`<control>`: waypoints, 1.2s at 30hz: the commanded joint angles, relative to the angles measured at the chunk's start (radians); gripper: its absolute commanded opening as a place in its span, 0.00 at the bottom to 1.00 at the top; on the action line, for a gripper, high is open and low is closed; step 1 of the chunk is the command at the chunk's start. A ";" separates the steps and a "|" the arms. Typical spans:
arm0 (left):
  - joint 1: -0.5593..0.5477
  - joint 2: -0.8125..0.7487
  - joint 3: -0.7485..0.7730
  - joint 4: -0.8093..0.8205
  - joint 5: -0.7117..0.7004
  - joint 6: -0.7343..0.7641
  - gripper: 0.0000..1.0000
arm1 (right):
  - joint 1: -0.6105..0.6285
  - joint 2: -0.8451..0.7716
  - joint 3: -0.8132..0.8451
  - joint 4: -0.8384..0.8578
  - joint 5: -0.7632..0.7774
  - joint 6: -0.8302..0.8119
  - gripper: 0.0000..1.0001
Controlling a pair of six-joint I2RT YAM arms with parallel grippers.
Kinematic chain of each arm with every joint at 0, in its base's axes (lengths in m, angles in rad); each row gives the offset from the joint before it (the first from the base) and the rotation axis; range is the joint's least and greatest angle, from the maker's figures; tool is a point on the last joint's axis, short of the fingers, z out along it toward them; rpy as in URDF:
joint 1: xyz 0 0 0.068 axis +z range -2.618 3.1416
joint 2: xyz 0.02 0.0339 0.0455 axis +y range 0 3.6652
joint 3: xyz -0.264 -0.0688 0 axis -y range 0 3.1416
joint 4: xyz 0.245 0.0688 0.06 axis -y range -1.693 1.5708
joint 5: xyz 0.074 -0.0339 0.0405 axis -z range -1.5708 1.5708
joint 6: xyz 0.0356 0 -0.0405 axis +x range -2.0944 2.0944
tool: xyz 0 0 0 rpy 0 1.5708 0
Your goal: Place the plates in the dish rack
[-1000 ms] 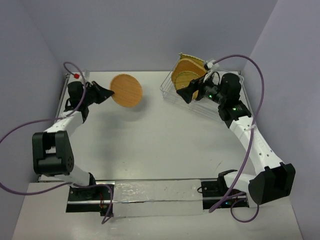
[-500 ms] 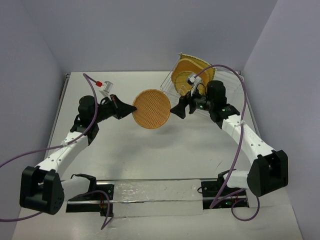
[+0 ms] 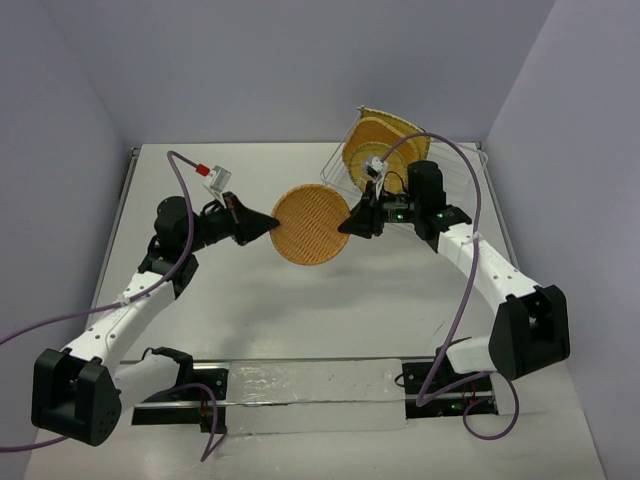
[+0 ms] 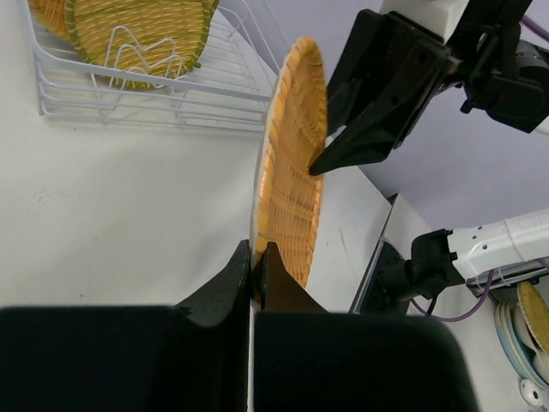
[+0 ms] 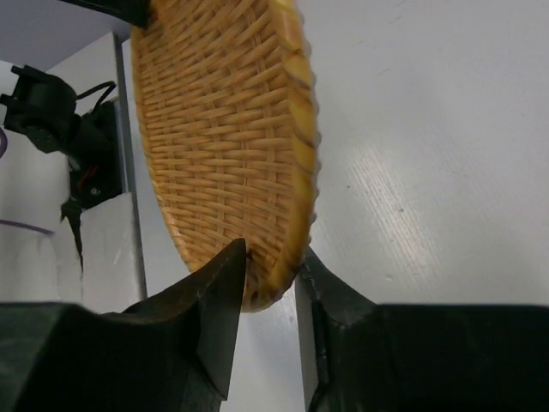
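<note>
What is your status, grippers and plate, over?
Left gripper jaws shut, right gripper jaws still closing on opposite rims of orange round plate, held above table. Dish rack beyond, other plates already in it. Path looks clear.

The two white-and-black arms (image 3: 130, 300) are extended inward, raised, with wrists turned to face each other. The left gripper (image 3: 271, 226) is pinched tight on one edge of a round orange woven plate (image 3: 310, 223). The right gripper (image 3: 346, 226) is still closing on the opposite rim, with a black finger (image 5: 214, 300) on each side.
</note>
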 commanded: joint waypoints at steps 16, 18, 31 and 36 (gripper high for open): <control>0.044 0.118 0.386 -0.368 -0.476 0.123 0.99 | -0.074 -0.098 0.304 -0.019 0.631 -0.119 0.00; 0.105 0.130 0.397 -0.387 -0.485 0.117 0.99 | -0.083 -0.069 0.369 -0.066 0.673 -0.183 0.00; 0.421 0.203 0.385 -0.442 -0.539 0.083 0.99 | -0.090 0.236 0.751 -0.431 0.829 -0.495 0.00; 0.442 0.235 0.393 -0.456 -0.538 0.075 0.99 | -0.088 0.283 0.779 -0.506 0.851 -0.520 0.00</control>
